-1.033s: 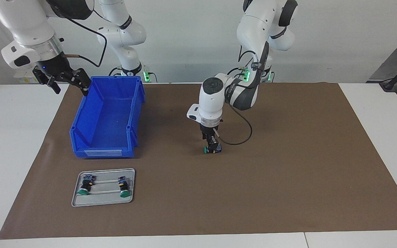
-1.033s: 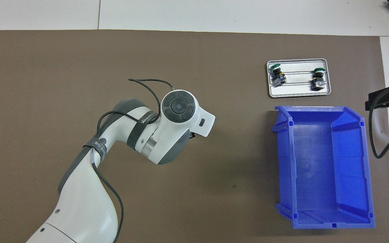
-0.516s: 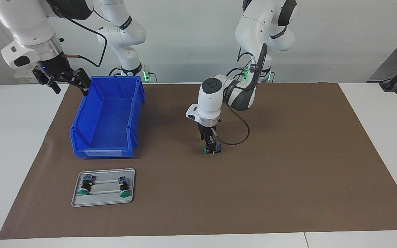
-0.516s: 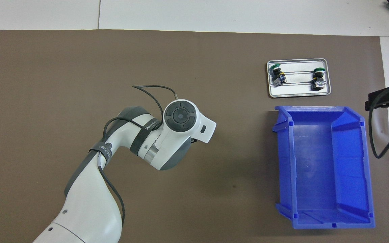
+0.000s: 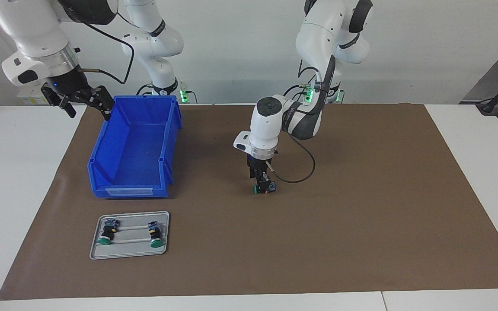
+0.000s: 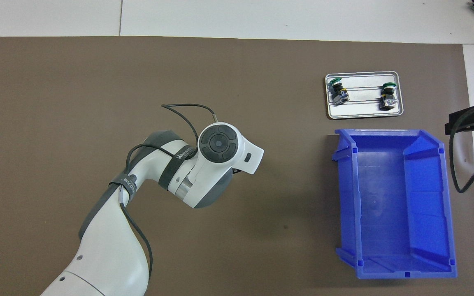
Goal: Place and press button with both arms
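The left gripper (image 5: 263, 183) stood low over the middle of the brown mat (image 5: 361, 216), pointing straight down, its fingers part open around the button (image 5: 264, 188), which lay sideways between them with its green cap toward the right arm's end of the table. The button, not yet gripped, was right down by the mat; whether it touched could not be told from the facing view, and in the overhead view the left arm's wrist (image 6: 218, 144) hid gripper and button altogether. The right gripper (image 5: 78, 100) hung in the air with its fingers spread wide and empty, over the table's edge region just beside the blue bin (image 5: 134, 147), at the corner of the bin farthest from the robots; that arm was waiting. Two more buttons (image 5: 106, 235) (image 5: 154, 236) lay on their sides on the grey tray (image 5: 130, 255), which sat on the mat near the edge farthest from the robots, with the bin between it and the right arm's base. By my reading, one button was about to be taken up from the centre of the mat, so the grasp was near but not yet made. The pressing, presumably the right arm's share, was not yet begun, and the bin held nothing.
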Tool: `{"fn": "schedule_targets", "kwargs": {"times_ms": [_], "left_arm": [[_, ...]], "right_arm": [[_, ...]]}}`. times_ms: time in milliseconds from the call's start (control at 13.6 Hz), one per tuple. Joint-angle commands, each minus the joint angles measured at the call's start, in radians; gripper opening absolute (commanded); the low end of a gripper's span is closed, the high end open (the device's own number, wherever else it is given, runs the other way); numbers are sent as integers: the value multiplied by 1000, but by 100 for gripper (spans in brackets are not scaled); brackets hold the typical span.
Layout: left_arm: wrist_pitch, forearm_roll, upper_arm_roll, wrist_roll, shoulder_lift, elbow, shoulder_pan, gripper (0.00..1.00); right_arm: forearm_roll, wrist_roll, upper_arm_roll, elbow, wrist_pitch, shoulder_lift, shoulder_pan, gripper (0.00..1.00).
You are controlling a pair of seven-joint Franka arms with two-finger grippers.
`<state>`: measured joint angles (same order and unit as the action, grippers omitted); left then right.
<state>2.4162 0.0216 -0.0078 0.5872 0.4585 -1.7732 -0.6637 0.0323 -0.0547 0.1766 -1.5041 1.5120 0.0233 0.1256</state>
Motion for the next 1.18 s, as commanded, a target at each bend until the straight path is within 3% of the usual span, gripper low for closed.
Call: {"fn": "schedule_targets", "kwargs": {"times_ms": [0,1107], "left_arm": [[32,-12,6,-6,-1,-12,-5,66],[185,-5,6,46,-12,-134,-14,65]], "right_arm": [[-6,-5,-5,-15,-7,-16,-3,100],[-6,-5,-5,-16,-7,-16,-3,100]]}}
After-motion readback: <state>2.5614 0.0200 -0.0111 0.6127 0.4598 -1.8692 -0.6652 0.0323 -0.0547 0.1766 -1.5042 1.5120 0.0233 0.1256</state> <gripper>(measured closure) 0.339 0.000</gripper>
